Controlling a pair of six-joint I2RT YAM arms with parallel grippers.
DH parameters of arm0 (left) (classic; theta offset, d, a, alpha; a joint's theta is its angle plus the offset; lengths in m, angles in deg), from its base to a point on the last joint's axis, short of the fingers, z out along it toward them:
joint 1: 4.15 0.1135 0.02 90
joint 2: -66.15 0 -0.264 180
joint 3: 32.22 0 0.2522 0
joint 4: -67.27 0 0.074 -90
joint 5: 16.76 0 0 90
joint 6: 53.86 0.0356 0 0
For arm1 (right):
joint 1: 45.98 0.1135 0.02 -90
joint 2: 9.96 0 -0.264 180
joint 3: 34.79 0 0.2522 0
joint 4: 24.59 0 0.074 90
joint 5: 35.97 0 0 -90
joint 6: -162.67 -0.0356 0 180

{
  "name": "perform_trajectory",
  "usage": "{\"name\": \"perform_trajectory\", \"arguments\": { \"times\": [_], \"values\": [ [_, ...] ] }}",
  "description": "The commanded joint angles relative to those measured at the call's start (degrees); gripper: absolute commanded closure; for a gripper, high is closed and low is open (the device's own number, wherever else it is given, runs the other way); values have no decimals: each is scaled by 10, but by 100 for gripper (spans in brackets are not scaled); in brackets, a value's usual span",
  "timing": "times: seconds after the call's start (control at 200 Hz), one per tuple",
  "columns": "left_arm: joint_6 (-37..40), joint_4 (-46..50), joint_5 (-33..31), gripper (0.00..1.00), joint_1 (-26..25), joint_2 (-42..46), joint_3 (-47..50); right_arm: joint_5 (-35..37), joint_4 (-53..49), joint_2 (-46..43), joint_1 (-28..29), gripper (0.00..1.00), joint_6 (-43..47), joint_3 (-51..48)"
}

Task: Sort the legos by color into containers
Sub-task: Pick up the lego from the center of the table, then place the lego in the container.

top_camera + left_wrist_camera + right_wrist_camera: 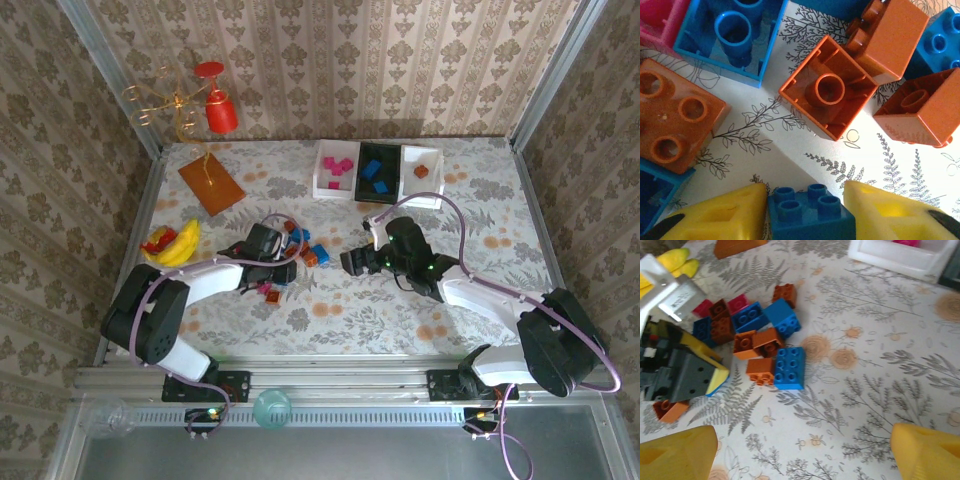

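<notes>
My left gripper (805, 189) is closing on a small blue brick (807, 214), one yellow finger on each side of it. Ahead of it lie orange bricks (829, 92), a hollow blue one (732, 35) and a pink one (657, 22). From above, the left gripper (272, 268) sits at the pile of legos (303, 246). To the pile's right, my right gripper (352, 262) is open and holds nothing. Its wrist view shows a blue brick (790, 367) and orange bricks (757, 342). At the back stand a white tray (325, 185) with pink bricks, a black tray (362, 185) with blue ones, and a white tray (435, 175) with one orange brick.
A yellow banana toy (175, 245) lies at the left edge, with a flat orange-brown board (211, 182) behind it. A red ornament on gold wire (218, 105) stands at the back left. Wallpapered walls close in three sides. Patterned table lies bare between the right gripper and the trays.
</notes>
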Motion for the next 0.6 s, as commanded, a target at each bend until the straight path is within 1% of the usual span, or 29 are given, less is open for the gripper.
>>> {"name": "perform_trajectory", "arguments": {
  "times": [0.0,0.16,0.305,0.345,0.465,0.595],
  "values": [
    [-9,-15,-10,58,-3,3,-13,-52,29,-13,-1,9,14,-10],
    [-25,-38,-17,62,-7,48,-6,-24,26,-32,-1,9,5,-13],
    [-37,-57,-13,63,-22,71,-29,68,-7,-50,-7,7,-33,-4],
    [-37,-61,-14,63,-26,67,-43,88,-14,-57,-17,7,-55,-4],
    [-43,-74,-10,63,-39,38,-98,112,-15,-94,-59,6,-121,-22],
    [-42,-105,-17,63,-49,-16,-172,166,-17,-141,-76,5,-137,-48]
  ]
}}
